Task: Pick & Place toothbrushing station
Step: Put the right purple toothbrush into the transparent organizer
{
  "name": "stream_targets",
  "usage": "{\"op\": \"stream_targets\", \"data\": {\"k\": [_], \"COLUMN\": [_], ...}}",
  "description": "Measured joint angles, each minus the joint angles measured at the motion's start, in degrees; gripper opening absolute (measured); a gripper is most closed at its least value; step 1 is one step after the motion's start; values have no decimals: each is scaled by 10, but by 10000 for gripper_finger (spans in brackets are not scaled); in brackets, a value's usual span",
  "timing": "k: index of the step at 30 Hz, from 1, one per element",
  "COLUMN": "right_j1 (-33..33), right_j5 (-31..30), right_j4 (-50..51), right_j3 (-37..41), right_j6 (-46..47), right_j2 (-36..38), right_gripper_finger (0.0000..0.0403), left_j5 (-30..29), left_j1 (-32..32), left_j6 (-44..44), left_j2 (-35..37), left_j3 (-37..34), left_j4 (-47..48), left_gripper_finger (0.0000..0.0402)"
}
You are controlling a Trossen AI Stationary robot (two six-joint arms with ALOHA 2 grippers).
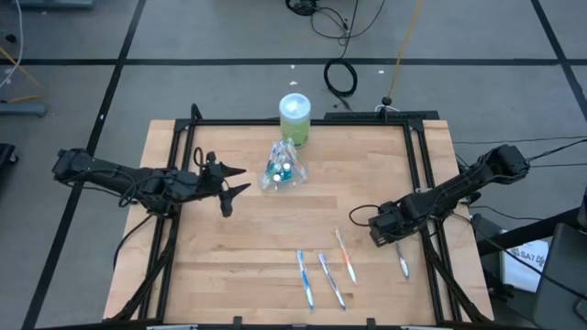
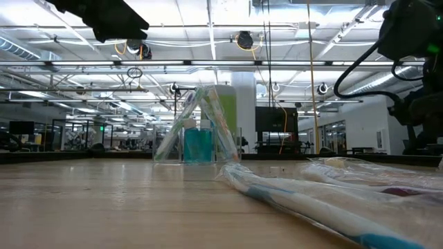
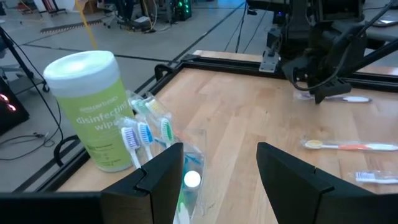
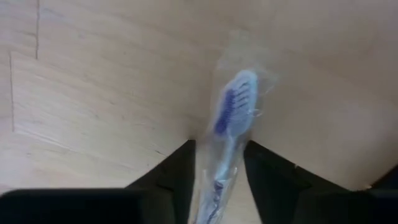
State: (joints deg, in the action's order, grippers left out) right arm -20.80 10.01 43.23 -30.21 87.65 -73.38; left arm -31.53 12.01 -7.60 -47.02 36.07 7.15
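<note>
I had the right gripper (image 4: pixel 216 180) low at the wooden table's (image 1: pixel 275 238) right side, its fingers either side of a wrapped blue-bristled toothbrush (image 4: pixel 231 118); I couldn't tell if it gripped. The left gripper (image 1: pixel 231 183) stood apart beside the clear plastic cup (image 1: pixel 280 169).

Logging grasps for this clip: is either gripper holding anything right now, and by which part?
The right gripper straddles the handle of a wrapped toothbrush lying on the table; whether it grips yet cannot be told. The left gripper is open and empty.
</note>
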Motion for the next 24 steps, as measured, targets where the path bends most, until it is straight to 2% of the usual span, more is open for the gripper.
{"op": "stream_targets", "data": {"k": [9, 12, 17, 21, 24], "right_j1": [0, 0, 2, 6, 6], "right_j5": [-31, -58, -159, -230, -291], "right_j4": [-1, -4, -46, -177, -292], "right_j3": [-18, -38, -75, -79, -80], "right_j6": [-60, -73, -118, -203, -316], "right_j2": [0, 3, 23, 54, 78], "right_gripper_finger": [11, 13, 9, 6, 7], "left_j5": [0, 0, 0, 0, 0], "left_j1": [0, 0, 0, 0, 0], "left_j6": [1, 1, 4, 4, 3], "left_j2": [0, 0, 0, 0, 0], "left_j3": [0, 0, 0, 0, 0], "left_j4": [0, -1, -2, -8, -12], "left_gripper_finger": [212, 212, 212, 212, 212]}}
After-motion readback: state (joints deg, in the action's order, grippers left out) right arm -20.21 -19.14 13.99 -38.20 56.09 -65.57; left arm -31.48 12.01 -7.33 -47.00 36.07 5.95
